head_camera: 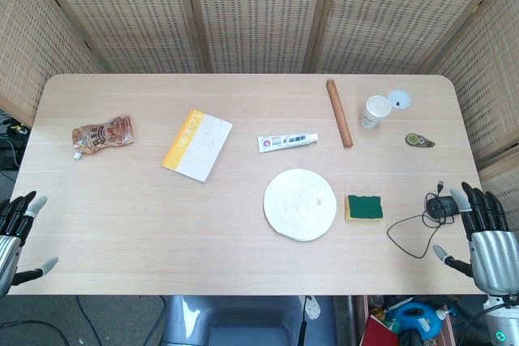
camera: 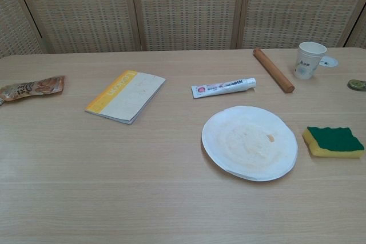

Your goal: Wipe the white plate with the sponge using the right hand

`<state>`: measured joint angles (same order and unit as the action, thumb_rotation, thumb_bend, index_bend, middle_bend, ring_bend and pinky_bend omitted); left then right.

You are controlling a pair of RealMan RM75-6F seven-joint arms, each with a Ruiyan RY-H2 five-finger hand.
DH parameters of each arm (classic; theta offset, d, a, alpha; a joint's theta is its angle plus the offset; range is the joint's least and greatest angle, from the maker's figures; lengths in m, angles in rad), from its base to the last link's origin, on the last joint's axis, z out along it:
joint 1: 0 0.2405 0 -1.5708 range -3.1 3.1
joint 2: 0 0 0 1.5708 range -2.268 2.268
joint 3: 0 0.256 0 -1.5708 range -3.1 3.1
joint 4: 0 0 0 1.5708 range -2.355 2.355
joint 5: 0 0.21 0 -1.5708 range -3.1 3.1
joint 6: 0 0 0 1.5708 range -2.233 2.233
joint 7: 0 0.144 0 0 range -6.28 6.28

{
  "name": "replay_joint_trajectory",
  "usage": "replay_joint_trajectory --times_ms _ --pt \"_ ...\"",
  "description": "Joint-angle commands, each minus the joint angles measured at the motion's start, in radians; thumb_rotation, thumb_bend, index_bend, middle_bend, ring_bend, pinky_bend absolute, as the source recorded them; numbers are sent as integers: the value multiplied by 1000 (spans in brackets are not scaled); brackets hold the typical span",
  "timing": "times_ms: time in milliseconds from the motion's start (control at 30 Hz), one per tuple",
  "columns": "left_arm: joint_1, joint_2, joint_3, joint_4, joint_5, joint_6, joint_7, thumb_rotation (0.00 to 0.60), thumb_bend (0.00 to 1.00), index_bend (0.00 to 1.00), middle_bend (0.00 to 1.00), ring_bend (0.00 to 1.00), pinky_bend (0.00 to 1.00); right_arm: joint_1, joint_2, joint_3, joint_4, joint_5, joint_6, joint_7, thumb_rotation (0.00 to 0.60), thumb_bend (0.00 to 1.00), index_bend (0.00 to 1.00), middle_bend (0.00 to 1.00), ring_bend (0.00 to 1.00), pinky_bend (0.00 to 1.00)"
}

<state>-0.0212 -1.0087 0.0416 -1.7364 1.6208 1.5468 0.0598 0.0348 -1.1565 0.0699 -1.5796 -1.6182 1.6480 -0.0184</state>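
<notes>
Nothing is grasped yet: the right hand (head_camera: pixel 486 237) hovers at the counter (head_camera: pixel 146 224) edge, fingers spread and empty. The green-and-yellow rectangular sponge (head_camera: pixel 363 207) lies just right of the round white plate (head_camera: pixel 300 204). Next, that hand must reach left and grip it.

Sponge (head_camera: pixel 363 207) just right of plate (head_camera: pixel 300 204)
</notes>
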Motion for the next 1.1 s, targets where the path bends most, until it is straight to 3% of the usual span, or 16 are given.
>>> replay_joint_trajectory --times_ms 33,233,400,567,667,833,967,1100 --pt "0 1 0 0 1 0 -3 600 0 0 0 0 0 0 4 -2 -2 1 -5 0 600 0 0 0 0 0" --pt "-2 -2 -2 3 0 -3 2 600 0 0 0 0 0 13 7 -15 -5 -4 -43 4 600 0 0 0 0 0" --pt "-5 -8 -8 7 -2 -3 8 600 0 0 0 0 0 70 -5 -32 12 -34 -143 -16 600 0 0 0 0 0" --pt "-19 -27 -18 15 -19 -28 31 600 0 0 0 0 0 193 -43 -6 76 -10 -335 -25 600 0 0 0 0 0" --pt "-32 -43 -26 21 -34 -52 49 600 0 0 0 0 0 269 -88 15 134 53 -477 -32 600 0 0 0 0 0" --pt "-53 -71 -36 41 -54 -86 64 600 0 0 0 0 0 346 -161 45 216 146 -621 -64 600 0 2 0 0 3" --pt "-65 -91 -45 56 -68 -102 80 600 0 0 0 0 0 388 -219 58 281 189 -684 -86 600 16 49 57 14 78" --pt "-70 -110 -52 71 -69 -99 91 600 0 0 0 0 0 421 -272 60 346 213 -726 -104 600 47 102 151 94 184"
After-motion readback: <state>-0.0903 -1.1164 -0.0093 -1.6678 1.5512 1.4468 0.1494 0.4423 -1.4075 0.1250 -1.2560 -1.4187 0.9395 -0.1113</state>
